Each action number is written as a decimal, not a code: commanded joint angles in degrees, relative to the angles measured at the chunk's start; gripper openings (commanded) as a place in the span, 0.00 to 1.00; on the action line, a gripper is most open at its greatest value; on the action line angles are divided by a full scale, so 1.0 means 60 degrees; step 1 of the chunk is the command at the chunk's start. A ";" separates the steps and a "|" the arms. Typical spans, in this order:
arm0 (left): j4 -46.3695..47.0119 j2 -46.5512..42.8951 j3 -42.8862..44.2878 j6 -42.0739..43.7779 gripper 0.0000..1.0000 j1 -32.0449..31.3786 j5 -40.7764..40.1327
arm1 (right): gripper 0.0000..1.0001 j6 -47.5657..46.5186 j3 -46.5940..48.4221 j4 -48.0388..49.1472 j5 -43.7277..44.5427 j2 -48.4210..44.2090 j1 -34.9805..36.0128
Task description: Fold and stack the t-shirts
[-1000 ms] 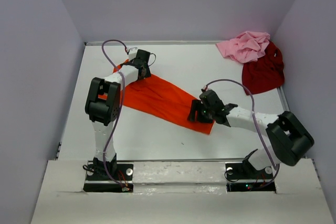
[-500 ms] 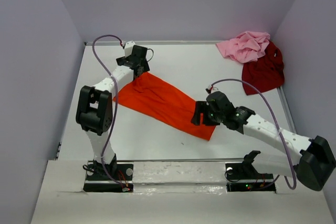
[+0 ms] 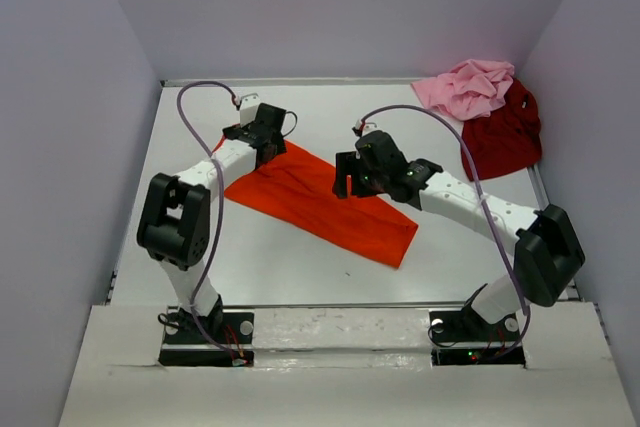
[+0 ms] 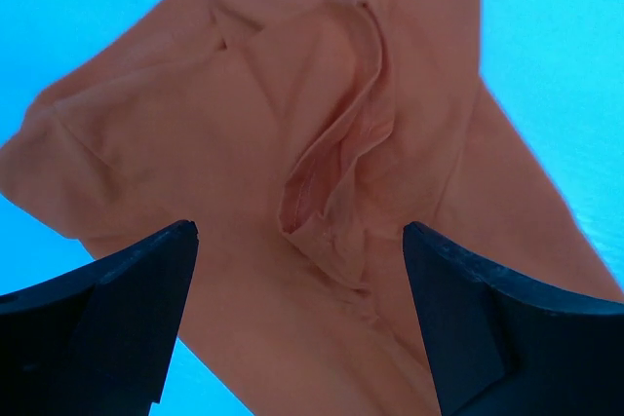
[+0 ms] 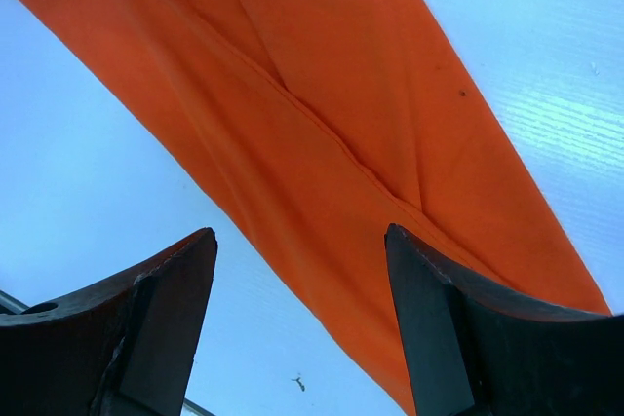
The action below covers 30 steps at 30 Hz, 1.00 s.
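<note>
Roughly diagonal, the orange t-shirt (image 3: 320,202) lies as a long band from the upper left of the top view down toward centre-right. At its upper-left end the left gripper (image 3: 262,135) hangs with jaws spread over a puckered fold, holding nothing. Mid-band, the right gripper (image 3: 350,177) is likewise spread and empty, nearer the lower-right end. Far upper right, the pink t-shirt (image 3: 468,87) and dark red t-shirt (image 3: 500,142) lie bunched, touching.

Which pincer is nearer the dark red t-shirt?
Right. The right pincer hangs over the orange t-shirt, mid-length; the left pincer is at its far corner, farther from the dark red t-shirt.
</note>
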 commanded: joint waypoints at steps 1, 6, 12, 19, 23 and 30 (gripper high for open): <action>-0.0286 0.0640 0.0134 -0.0523 0.96 0.0073 -0.0370 | 0.75 -0.0240 0.0211 0.0283 0.0167 -0.0487 0.0065; 0.0036 0.1605 0.0676 -0.0613 0.96 0.0234 -0.0179 | 0.76 -0.0518 -0.0170 0.0195 0.0387 -0.1233 0.0065; -0.0051 0.2470 0.1818 -0.0408 0.96 0.0512 -0.0311 | 0.76 -0.0563 -0.0741 0.0019 0.0534 -0.1997 0.0065; 0.0007 0.3305 0.2464 -0.0319 0.96 0.1200 -0.0077 | 0.76 -0.0490 -0.0976 -0.0142 0.0477 -0.2334 0.0065; 0.0008 0.3658 0.2464 -0.0407 0.95 0.1348 -0.0003 | 0.76 -0.0519 -0.0947 -0.0244 0.0563 -0.2364 0.0065; 0.0081 0.2313 0.1908 -0.0569 0.94 0.1333 -0.0340 | 0.76 -0.0533 -0.0961 -0.0274 0.0476 -0.2057 0.0065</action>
